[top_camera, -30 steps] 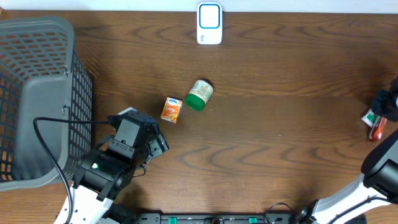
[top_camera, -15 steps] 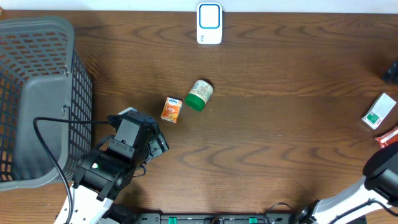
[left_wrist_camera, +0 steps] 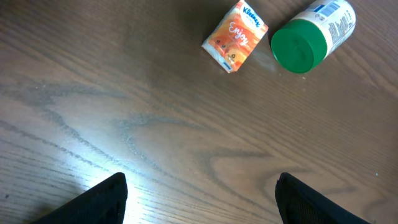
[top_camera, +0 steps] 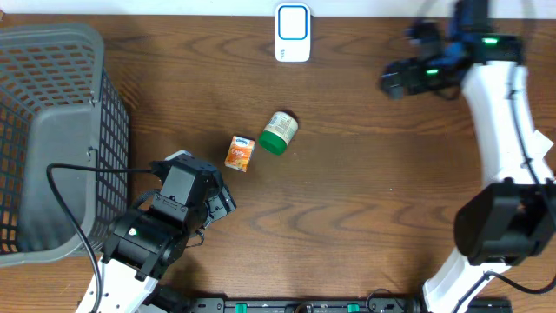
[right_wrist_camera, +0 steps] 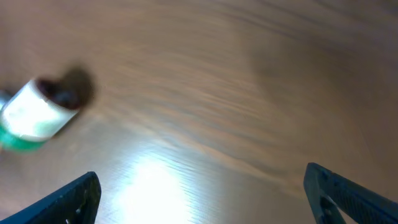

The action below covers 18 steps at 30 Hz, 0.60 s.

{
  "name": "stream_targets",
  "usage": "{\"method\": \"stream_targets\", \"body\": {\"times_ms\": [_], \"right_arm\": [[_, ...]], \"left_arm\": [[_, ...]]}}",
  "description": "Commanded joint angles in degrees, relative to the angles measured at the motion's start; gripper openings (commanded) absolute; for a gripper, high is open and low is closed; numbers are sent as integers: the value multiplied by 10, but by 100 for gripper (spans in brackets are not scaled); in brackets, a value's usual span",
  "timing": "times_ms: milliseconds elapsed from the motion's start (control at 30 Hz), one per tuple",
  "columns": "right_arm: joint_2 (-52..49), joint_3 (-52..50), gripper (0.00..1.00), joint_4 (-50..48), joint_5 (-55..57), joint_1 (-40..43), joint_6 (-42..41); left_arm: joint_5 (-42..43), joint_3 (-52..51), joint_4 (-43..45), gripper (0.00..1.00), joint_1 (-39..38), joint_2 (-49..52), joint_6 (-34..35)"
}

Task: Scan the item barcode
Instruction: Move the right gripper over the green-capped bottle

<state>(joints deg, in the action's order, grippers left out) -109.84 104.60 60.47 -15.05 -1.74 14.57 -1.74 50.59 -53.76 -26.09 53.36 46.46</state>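
Observation:
Two items lie mid-table: an orange tissue pack (top_camera: 239, 153) (left_wrist_camera: 235, 36) and, on its side, a white bottle with a green cap (top_camera: 279, 133) (left_wrist_camera: 314, 34) (right_wrist_camera: 34, 117). The white scanner (top_camera: 293, 33) stands at the far edge. My left gripper (top_camera: 207, 180) (left_wrist_camera: 200, 199) is open and empty, raised over the wood just short of the tissue pack. My right gripper (top_camera: 393, 83) (right_wrist_camera: 202, 193) is open and empty above the table, to the right of the scanner and bottle. Its view is blurred.
A grey mesh basket (top_camera: 52, 130) fills the left side of the table. The right arm (top_camera: 499, 113) reaches in from the lower right across the right edge. A black cable (top_camera: 87, 169) trails beside the left arm.
The right gripper opened at the right edge, leaving a small white and green box there. Its arm then swung left to beside the scanner. The left arm stayed still.

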Motion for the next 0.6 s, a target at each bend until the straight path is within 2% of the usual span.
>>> {"method": "stream_targets", "body": {"times_ms": [0,233,567], "right_arm": [[10,7,99,-16,58,-72,88],[-23,6,99,-47,105,-191,147],[-124,6,99,-70,105,-257,159]], "left_arm": [[-9,-1,-2,77,-1,-3,-4],[-9,-1,-2,77,-1,-3,-4],[-14,-1,-2,77,-1,-3,-4]]}}
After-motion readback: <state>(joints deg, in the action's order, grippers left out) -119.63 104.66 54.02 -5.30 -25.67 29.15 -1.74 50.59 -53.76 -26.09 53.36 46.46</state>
